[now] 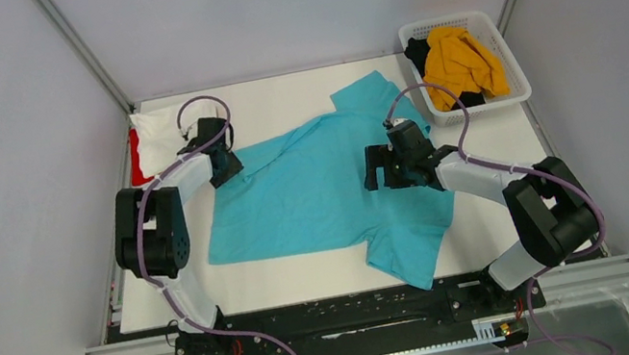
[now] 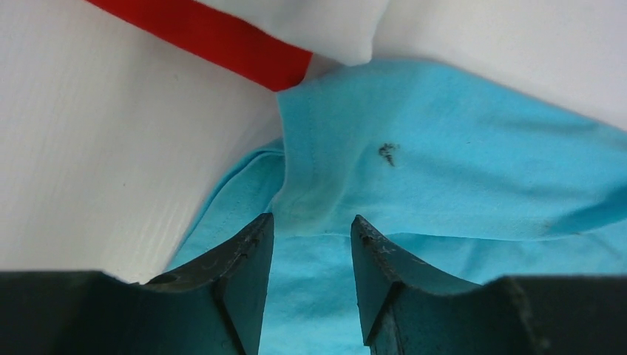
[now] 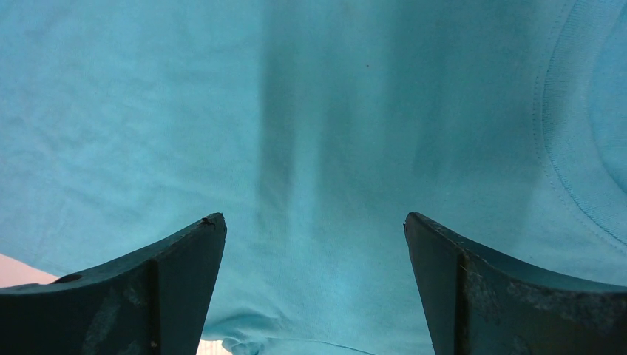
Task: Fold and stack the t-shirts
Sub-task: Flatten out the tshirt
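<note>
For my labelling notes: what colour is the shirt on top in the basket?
Mustard yellow shirt; top view shows it best.

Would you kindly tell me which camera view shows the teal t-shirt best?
The top external view: the whole teal t-shirt shows, spread out, with its outline and both sleeves visible. The left wrist view catches only a hemmed corner; the right wrist view shows only teal cloth and part of the neckline close up.

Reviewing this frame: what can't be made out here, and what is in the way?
- Left gripper: whether it grips the hem of the teal shirt; left wrist view shows cloth between its jaws, contact unclear; in the top view its body covers the spot.
- Red shirt: top view, mostly hidden under the white shirt.
- Black shirt: top view, mostly covered by the mustard shirt in the basket.
</note>
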{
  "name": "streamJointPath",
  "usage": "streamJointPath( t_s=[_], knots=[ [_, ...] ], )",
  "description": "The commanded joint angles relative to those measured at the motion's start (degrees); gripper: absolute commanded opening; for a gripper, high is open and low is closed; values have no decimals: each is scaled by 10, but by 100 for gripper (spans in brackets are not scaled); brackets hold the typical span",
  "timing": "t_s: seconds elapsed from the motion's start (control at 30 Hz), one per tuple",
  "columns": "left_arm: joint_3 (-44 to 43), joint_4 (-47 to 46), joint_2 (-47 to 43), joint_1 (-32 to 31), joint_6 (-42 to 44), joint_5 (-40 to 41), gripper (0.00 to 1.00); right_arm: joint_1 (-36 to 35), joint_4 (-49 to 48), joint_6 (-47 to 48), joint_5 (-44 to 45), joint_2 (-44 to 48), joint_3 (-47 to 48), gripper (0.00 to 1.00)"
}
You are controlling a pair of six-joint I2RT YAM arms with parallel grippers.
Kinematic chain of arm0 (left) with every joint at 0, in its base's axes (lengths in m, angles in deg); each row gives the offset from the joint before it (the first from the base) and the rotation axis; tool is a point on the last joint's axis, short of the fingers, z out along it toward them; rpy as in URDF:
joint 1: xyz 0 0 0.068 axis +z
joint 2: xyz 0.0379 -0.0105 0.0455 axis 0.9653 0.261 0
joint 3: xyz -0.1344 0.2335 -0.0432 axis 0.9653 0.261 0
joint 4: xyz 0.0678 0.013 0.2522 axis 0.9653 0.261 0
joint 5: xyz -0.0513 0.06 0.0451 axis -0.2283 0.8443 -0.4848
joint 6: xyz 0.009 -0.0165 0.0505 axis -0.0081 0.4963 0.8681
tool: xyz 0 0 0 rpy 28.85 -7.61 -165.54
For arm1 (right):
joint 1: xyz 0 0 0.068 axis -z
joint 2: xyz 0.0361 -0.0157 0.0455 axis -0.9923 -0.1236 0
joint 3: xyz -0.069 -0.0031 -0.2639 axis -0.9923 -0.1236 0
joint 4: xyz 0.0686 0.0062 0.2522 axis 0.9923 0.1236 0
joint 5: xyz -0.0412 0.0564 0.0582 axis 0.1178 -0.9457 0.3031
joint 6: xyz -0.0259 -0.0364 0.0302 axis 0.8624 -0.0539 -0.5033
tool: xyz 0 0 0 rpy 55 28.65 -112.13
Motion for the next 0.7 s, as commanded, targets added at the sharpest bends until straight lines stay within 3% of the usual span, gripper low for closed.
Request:
streamJointPath(
  t_s=[0.0, 0.17, 0.33, 0.53, 0.67],
  knots=[
    [-15, 19, 10, 1, -4, 29, 43, 3, 4, 5, 14, 6, -2, 99],
    [-16, 33, 8, 1, 1, 48, 44, 4, 5, 7, 14, 6, -2, 99],
    [-26, 30, 18, 0, 3, 36, 38, 4, 6, 8, 15, 3, -2, 100],
    [-41, 17, 25, 1, -1, 0, 0, 7, 11, 10, 21, 0, -1, 99],
    [-54, -3, 12, 1, 0, -36, 0, 9, 20, 10, 21, -7, 3, 100]
  ],
)
